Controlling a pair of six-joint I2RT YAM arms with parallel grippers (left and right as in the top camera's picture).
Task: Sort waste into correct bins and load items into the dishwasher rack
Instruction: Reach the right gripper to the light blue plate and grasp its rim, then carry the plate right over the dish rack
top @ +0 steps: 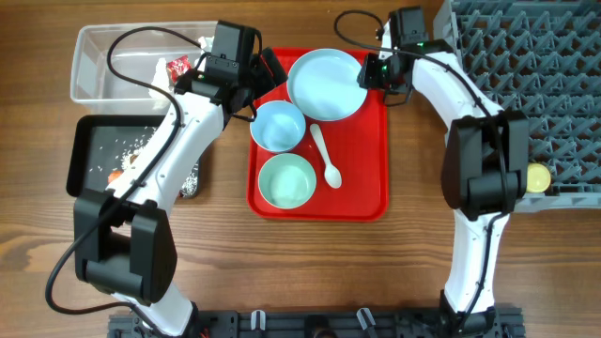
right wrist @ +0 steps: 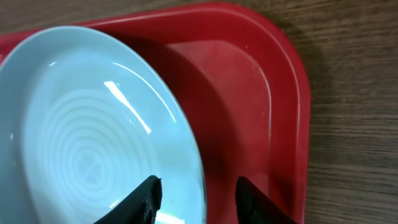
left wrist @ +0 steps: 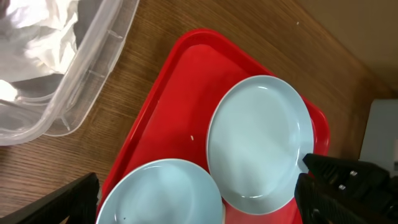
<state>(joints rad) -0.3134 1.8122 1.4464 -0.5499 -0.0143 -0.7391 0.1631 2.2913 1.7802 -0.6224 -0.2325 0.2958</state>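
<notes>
Wooden table [top: 413, 253], spoon [top: 326, 156] on red tray [top: 372, 202], handle toward plate [top: 326, 86]

Bright even light; glare streaks on plate [right wrist: 81, 143]; its shadow dark on red tray [right wrist: 249, 81]; wrist views slightly soft.

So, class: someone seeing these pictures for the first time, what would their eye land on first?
The bright red tray mid-table, carrying a pale blue plate, a pale blue bowl, a mint-green bowl and a white spoon. Then the right hand at that plate's rim, a finger on either side, and the big grey rack at the right edge.
</notes>
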